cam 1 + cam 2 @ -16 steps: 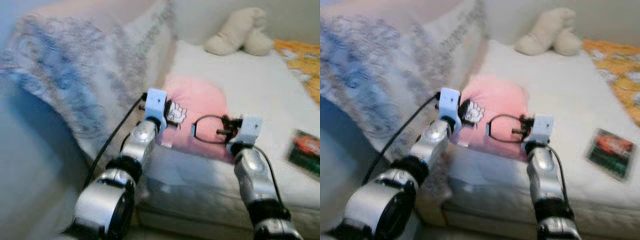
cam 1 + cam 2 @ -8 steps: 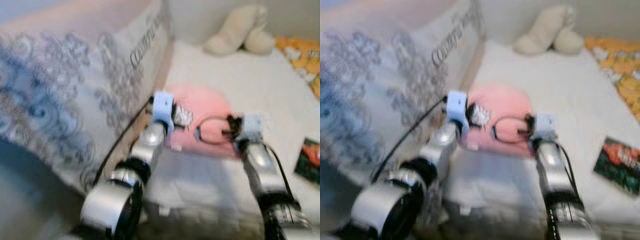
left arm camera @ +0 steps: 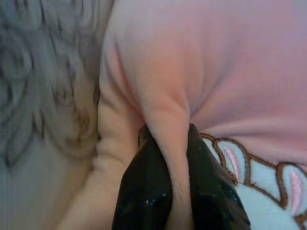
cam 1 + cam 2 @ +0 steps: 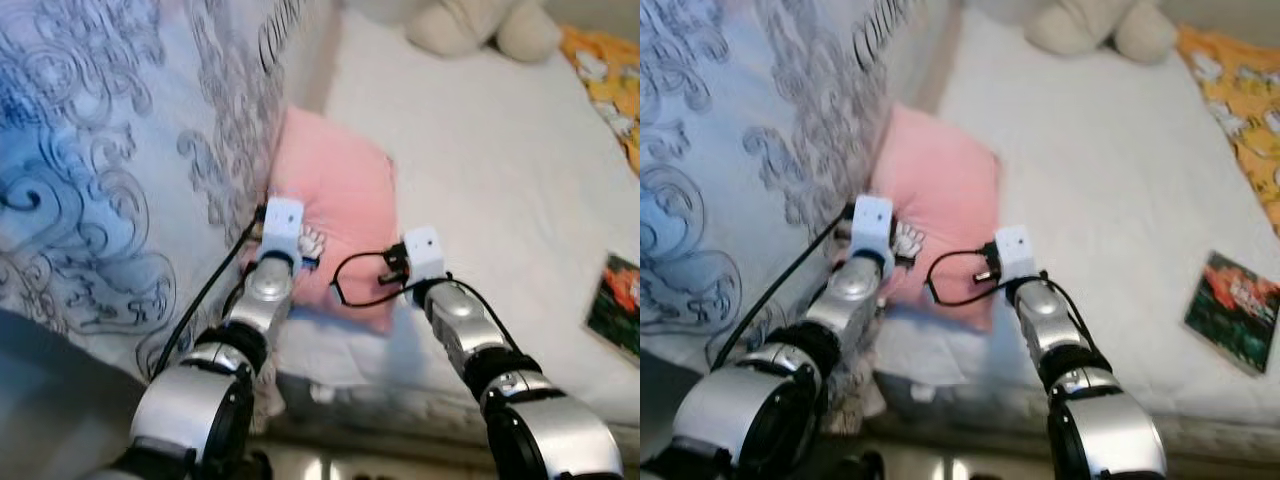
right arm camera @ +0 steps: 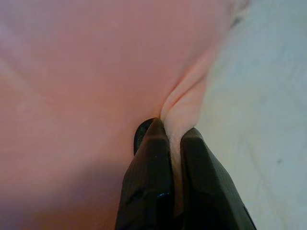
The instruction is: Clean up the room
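A pink pillow (image 4: 335, 195) with a white paw patch lies on the white bed (image 4: 480, 150), close to its near edge and against the patterned blue-grey quilt (image 4: 110, 150). My left gripper (image 3: 165, 141) is shut on a fold at the pillow's left side. On the right edge my right gripper (image 5: 172, 132) pinches another fold of the pink fabric. Both silver arms reach forward side by side; the left wrist block (image 4: 283, 222) and the right wrist block (image 4: 422, 252) sit at the pillow's left and right sides.
A cream plush toy (image 4: 480, 25) lies at the far end of the bed. An orange patterned blanket (image 4: 605, 70) covers the far right. A dark book (image 4: 615, 315) rests on the sheet at right. The quilt rises as a high mass on my left.
The view has shifted closer and more downward over the bed. Both grippers still hold the pink pillow, which now lies nearer the quilt and looks longer front to back.
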### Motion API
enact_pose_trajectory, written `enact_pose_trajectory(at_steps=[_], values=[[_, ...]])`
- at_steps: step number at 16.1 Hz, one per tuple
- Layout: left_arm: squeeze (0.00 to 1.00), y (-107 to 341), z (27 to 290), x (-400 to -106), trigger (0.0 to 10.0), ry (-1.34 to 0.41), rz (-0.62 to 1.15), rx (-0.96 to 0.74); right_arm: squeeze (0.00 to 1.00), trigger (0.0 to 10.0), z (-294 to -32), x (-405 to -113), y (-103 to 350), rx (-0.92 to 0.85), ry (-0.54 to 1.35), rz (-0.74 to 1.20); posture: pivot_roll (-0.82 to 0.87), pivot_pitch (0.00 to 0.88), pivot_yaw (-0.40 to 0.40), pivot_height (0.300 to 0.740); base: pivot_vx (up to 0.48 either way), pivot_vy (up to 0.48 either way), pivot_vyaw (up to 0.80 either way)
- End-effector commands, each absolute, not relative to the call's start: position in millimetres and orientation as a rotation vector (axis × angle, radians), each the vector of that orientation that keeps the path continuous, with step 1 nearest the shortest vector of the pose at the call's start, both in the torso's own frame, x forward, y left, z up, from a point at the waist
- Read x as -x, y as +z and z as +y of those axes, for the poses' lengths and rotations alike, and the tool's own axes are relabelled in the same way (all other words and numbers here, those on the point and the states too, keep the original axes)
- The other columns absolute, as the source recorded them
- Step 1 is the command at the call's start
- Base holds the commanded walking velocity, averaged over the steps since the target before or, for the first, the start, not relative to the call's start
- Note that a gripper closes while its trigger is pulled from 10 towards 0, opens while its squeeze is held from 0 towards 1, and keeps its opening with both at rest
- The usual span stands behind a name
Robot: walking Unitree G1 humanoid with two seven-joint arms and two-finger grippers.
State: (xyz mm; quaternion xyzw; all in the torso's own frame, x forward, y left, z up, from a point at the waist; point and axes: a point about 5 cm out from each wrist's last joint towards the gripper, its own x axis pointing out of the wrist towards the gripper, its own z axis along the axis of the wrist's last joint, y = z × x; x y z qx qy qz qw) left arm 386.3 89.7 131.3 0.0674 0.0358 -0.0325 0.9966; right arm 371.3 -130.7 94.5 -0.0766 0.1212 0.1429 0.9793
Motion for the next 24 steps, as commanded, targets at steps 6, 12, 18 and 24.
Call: enact_pose_trajectory(at_steps=[6,12,18,24], values=[[1.00,126,93,-386,10.0,0.017,0.145,0.009,1.00,10.0,-154,-372,92,0.109,0.213,0.297,0.06,0.281,-0.077,0.740,0.000,0.000,0.00],[1.00,167,110,-399,10.0,-0.084,-0.092,-0.319,1.00,10.0,-158,-353,62,-0.229,0.096,0.346,0.08,0.136,-0.048,0.740,0.000,0.000,0.00],[1.00,165,130,-393,10.0,-0.233,-0.115,-0.218,1.00,10.0,-168,-307,62,-0.094,0.000,0.028,0.12,0.000,0.004,0.740,0.000,0.000,0.00],[0.00,130,119,-328,10.0,-0.302,-0.281,-0.087,0.00,10.0,-208,-248,53,0.082,-0.205,0.027,0.10,0.000,0.001,0.740,0.000,-0.240,0.00]])
